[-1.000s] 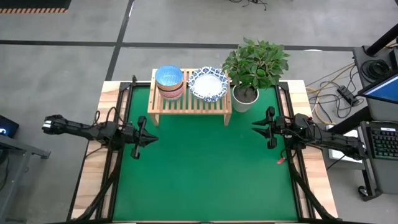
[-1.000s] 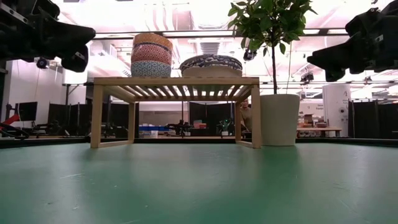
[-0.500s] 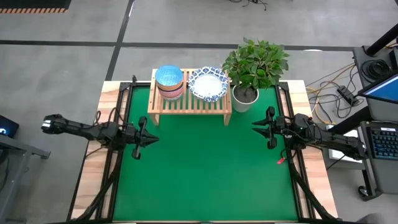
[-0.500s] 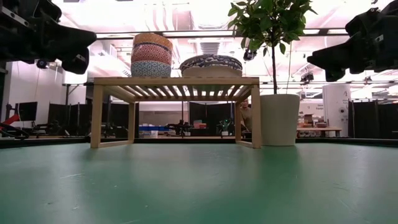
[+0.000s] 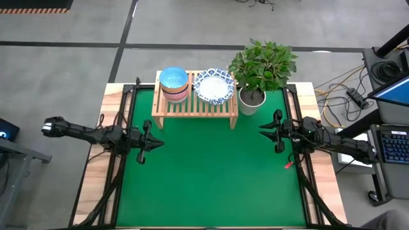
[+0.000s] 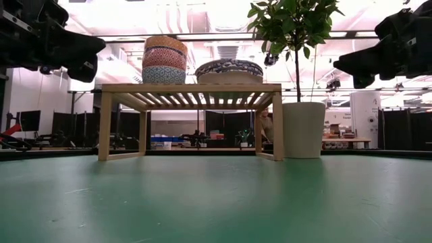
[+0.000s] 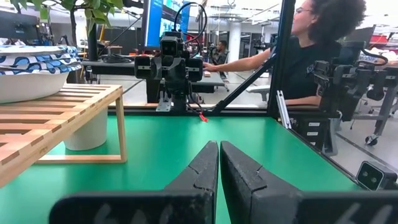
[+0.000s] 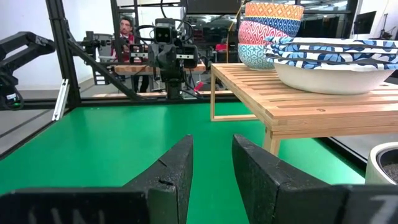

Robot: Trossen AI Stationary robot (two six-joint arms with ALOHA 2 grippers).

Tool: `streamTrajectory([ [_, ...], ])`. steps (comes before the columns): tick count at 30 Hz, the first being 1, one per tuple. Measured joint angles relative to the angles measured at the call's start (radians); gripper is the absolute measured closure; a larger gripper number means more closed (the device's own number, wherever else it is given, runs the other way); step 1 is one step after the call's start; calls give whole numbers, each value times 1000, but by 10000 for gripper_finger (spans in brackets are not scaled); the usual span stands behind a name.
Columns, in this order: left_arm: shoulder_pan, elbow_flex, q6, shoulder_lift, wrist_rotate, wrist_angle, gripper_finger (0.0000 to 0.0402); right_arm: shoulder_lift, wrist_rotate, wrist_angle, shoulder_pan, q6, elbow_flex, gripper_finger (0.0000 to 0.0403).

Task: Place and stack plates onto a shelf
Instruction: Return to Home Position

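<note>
Nothing is left for you to pick up on the green worktop (image 5: pixel 211 179): every dish in view sits on the wooden shelf (image 5: pixel 195 107) at the far edge. On the shelf's left end stands the stack of small bowls (image 5: pixel 174 86), with the light blue bowl (image 5: pixel 173 77) on top. Just beside it, toward the potted plant (image 5: pixel 254 96), lies the stack of white plates with blue patterned rims (image 5: pixel 214 86). The two stacks look close together, but you cannot tell from here whether they touch, nor count the plates in the wide pile.

Your left pincer (image 5: pixel 153 142) hangs over the left side of the worktop, close to the shelf's front left corner. Its fingers (image 7: pixel 205 163) are drawn together with only a sliver between them, and it carries nothing. Your right pincer (image 5: pixel 262 130) hangs over the right side, near the plant pot, with its fingers (image 8: pixel 177 163) parted and empty.

Judging by that, the stacking looks done and the step in hand is the retreat to the rest pose. The next move calls for little: draw each arm back along its own side. Keep the right one wide of the plant's leaves and the shelf leg, so that neither stack is jolted.
</note>
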Motion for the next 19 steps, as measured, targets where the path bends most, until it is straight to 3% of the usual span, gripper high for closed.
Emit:
streamTrajectory([
  [19,0,0,0,34,0,0,402,0,0,0,0,0,0,303],
])
